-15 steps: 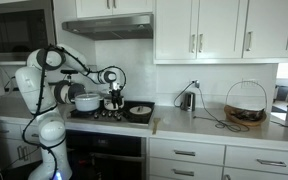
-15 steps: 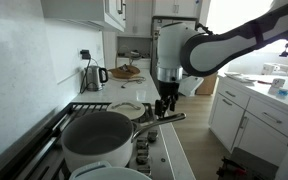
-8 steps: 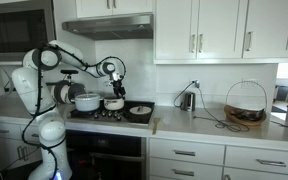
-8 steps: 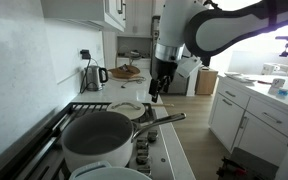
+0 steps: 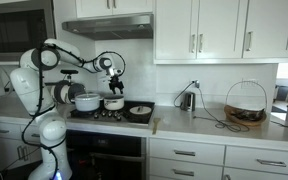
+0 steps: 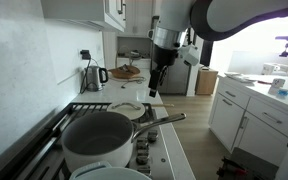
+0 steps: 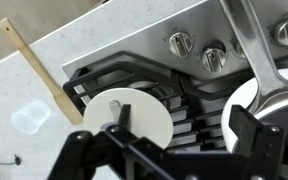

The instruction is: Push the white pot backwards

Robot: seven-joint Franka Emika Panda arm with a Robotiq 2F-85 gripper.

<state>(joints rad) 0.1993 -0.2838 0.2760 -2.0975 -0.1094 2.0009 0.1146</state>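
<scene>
The small white pot (image 5: pixel 114 103) stands on the stove between the larger white pot (image 5: pixel 86 100) and the flat white lid (image 5: pixel 139 111). In an exterior view it is the pot with a long metal handle (image 6: pixel 99 140), with the larger pot's rim (image 6: pixel 109 173) at the bottom edge. In the wrist view its white rim (image 7: pixel 246 108) shows at the right. My gripper (image 5: pixel 117 87) is open and empty. It (image 6: pixel 152 91) hangs well above the stove, near the small white pot. In the wrist view the jaws (image 7: pixel 184 135) stand wide apart.
The white lid (image 7: pixel 129 118) lies on the black grate. The stove knobs (image 7: pixel 212 57) line the front edge. A wooden stick (image 7: pixel 39 70) lies on the counter beside the stove. A kettle (image 5: pixel 187 100) and a wire basket (image 5: pixel 246 105) stand further along the counter.
My gripper has risen from stove level beside the small white pot to well above it. The pots and the lid have not visibly moved.
</scene>
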